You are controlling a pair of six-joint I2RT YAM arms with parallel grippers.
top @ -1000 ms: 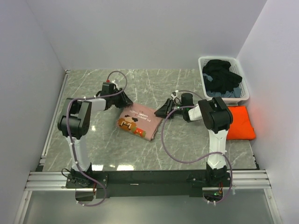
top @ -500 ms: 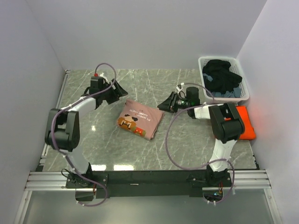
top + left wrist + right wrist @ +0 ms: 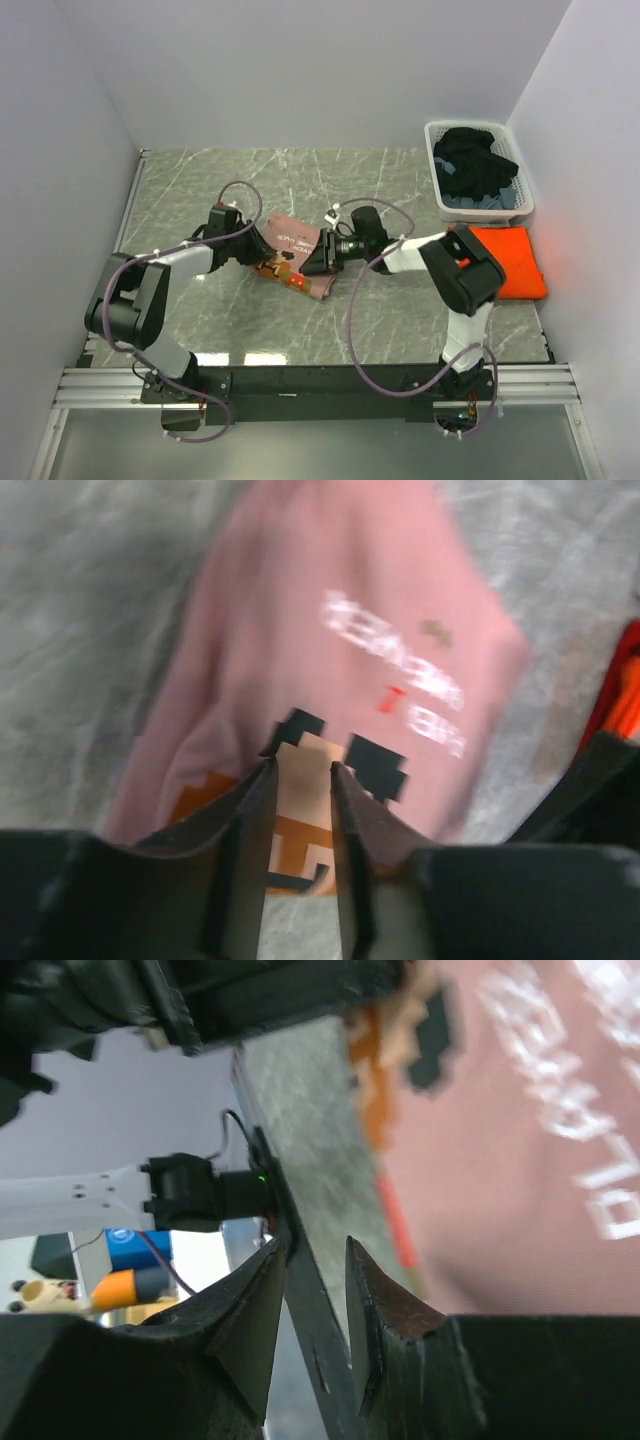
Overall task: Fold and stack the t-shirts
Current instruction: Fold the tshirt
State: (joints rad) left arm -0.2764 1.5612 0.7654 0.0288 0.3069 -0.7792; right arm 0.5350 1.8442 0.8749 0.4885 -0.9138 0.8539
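Veined grey marble tabletop [image 3: 400,300] under a soft, folded dusty-pink cotton tee [image 3: 297,238]

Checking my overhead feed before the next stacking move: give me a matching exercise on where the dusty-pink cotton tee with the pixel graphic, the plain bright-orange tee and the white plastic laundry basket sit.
Things:
1. dusty-pink cotton tee with pixel graphic
2. plain bright-orange tee
3. white plastic laundry basket

Places:
A. far right corner of the grey marble table, dark clothes inside
B. mid-table, folded, between the left gripper and the right gripper
C. right table edge, nearer the arms than the basket

Pairs: 1-B, 2-C, 3-A
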